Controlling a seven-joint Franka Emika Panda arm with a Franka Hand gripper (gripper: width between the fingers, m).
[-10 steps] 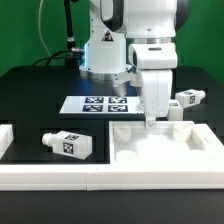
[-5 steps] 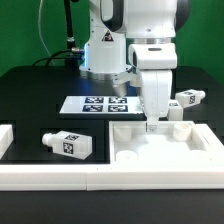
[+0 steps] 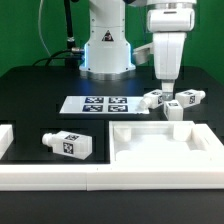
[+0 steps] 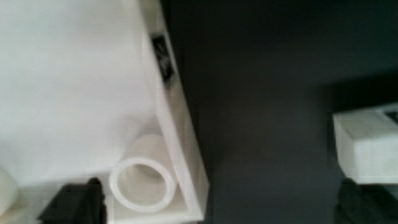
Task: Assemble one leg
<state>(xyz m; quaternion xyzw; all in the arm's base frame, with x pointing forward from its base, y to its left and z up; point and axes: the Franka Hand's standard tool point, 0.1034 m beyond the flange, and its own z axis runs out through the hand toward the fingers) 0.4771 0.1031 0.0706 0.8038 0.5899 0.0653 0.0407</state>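
The leg (image 3: 155, 99) nearest the gripper (image 3: 165, 83) lies on its side on the black table (image 3: 30, 100), just behind the far edge of the tabletop panel (image 3: 165, 150). Two more legs (image 3: 187, 98) lie close beside it, behind the same edge. A fourth leg (image 3: 68, 145) lies well apart from the panel, towards the exterior view's left. Treat the leg as a light, rigid plastic part. It is likely smooth, so it may slip or roll under an off-centre pinch. Grip it across the chunky body at mid-length, on opposing flat faces, and leave the end that enters the socket free. The gripper hangs above the leg, clear of it and of the panel, and it holds and touches nothing. In the wrist view one dark fingertip (image 4: 71, 205) sits just beside a round corner socket (image 4: 143, 185). The gap beside it is unoccupied, so the jaws appear spread wide. The second fingertip shows at the lower right, against a white block.
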